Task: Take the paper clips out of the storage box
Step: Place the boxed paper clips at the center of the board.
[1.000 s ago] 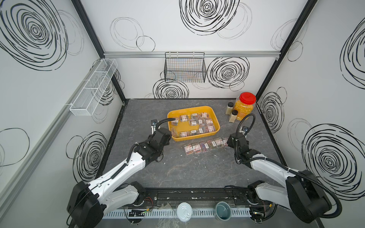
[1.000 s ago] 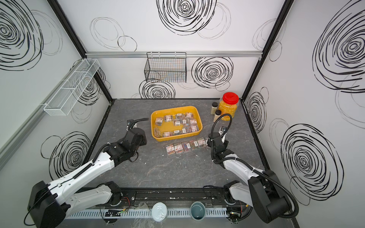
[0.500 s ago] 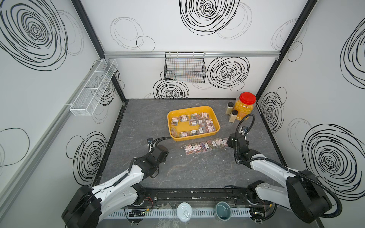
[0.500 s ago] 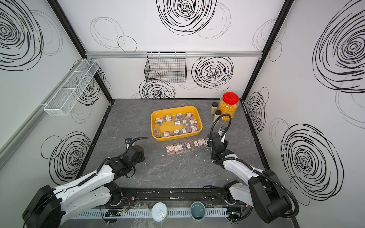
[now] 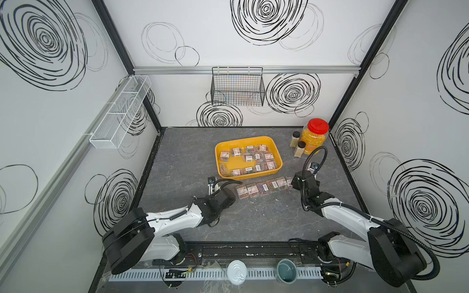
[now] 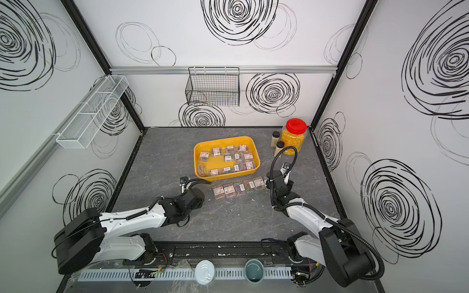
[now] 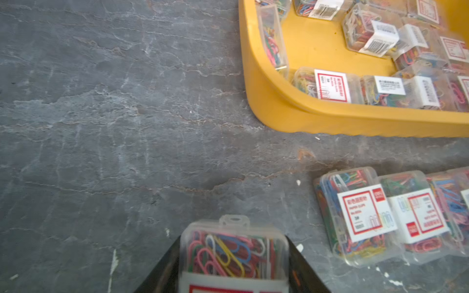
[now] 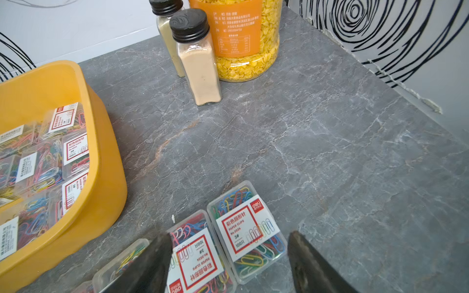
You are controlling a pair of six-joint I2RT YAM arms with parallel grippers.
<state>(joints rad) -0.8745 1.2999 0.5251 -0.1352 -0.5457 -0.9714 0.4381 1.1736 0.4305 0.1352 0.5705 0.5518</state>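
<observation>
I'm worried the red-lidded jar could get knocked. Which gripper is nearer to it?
Right. The right gripper hovers at the end of the row of cases nearest the jar, apart from it. The left gripper, holding a case, is at the row's opposite end.

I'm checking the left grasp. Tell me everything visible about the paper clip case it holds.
The held case is clear rectangular plastic with a hang tab, full of multicoloured clips; its white-and-red label shows partly. The left end effector is shut on its sides. It is over grey tabletop, apart from the row of cases and yellow tray.
</observation>
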